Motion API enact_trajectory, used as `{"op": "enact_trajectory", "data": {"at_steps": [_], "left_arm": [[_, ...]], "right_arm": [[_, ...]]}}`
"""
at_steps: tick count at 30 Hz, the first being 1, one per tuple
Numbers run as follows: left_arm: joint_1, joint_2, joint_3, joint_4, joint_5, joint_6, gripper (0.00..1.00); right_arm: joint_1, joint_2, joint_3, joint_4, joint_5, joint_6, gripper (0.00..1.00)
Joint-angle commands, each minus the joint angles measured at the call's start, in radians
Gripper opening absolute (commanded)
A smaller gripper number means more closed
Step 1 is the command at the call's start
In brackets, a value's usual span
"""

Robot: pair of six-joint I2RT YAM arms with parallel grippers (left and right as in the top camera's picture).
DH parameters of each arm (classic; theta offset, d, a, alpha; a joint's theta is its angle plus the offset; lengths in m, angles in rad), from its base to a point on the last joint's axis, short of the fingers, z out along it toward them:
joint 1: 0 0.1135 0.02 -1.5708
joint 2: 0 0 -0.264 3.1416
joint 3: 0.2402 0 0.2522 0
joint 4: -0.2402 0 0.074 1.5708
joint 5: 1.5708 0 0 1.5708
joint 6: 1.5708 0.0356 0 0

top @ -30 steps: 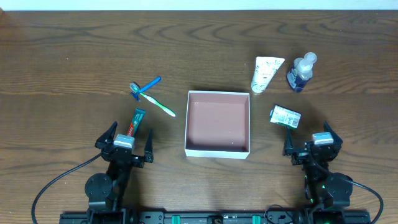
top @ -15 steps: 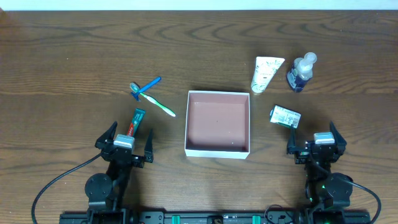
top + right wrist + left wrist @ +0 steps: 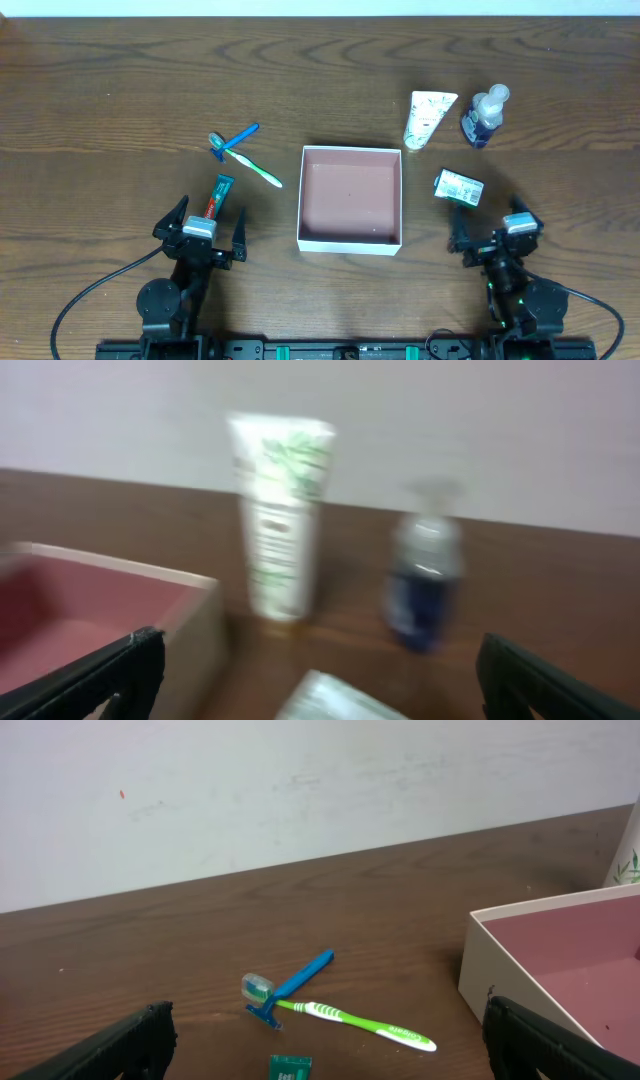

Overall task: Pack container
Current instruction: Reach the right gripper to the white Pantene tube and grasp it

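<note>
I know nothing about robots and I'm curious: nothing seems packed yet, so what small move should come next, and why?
Probably the right claw should ease forward to the white tube. The container is empty. That claw stands open and holds nothing, and the tube stands ahead of it, beyond the small green-and-white packet.

container point(image 3: 350, 195) centre, toothbrush point(image 3: 253, 168) left, tube point(image 3: 428, 118) right

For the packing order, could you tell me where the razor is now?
Overhead, the razor lies left of the container, by the head of the toothbrush.
</note>
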Motion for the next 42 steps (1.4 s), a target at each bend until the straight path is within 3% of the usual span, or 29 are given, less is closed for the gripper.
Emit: {"op": "enact_trajectory", "data": {"at_steps": [1,7,13,21,24,27,31,36,42], "left_arm": [[0.006,-0.006,-0.018,-0.035,0.011,0.013,0.98],[0.006,-0.006,-0.018,-0.035,0.011,0.013,0.98],[0.006,-0.006,-0.018,-0.035,0.011,0.013,0.98],[0.006,-0.006,-0.018,-0.035,0.011,0.013,0.98],[0.006,-0.006,-0.018,-0.035,0.011,0.013,0.98],[0.006,-0.006,-0.018,-0.035,0.011,0.013,0.98],[0.006,-0.006,-0.018,-0.035,0.011,0.013,0.98],[0.006,-0.006,-0.018,-0.035,0.011,0.013,0.98],[0.006,-0.006,-0.018,-0.035,0.011,0.013,0.98]], "right_arm": [[-0.008,-0.01,-0.001,0.042,-0.286,0.072,0.99],[-0.009,0.064,0.116,0.072,-0.292,0.063,0.99],[-0.008,0.44,0.443,0.018,-0.376,0.031,0.99],[-0.009,1.089,1.155,-0.446,-0.505,-0.047,0.99],[-0.009,1.255,1.346,-0.539,-0.552,-0.053,0.99],[-0.016,1.35,1.414,-0.551,-0.549,-0.066,0.99],[-0.041,1.422,1.418,-0.575,-0.499,-0.257,0.99],[-0.041,1.51,1.418,-0.667,-0.294,-0.344,0.96],[-0.041,1.601,1.418,-0.703,-0.29,-0.377,0.92]]}}
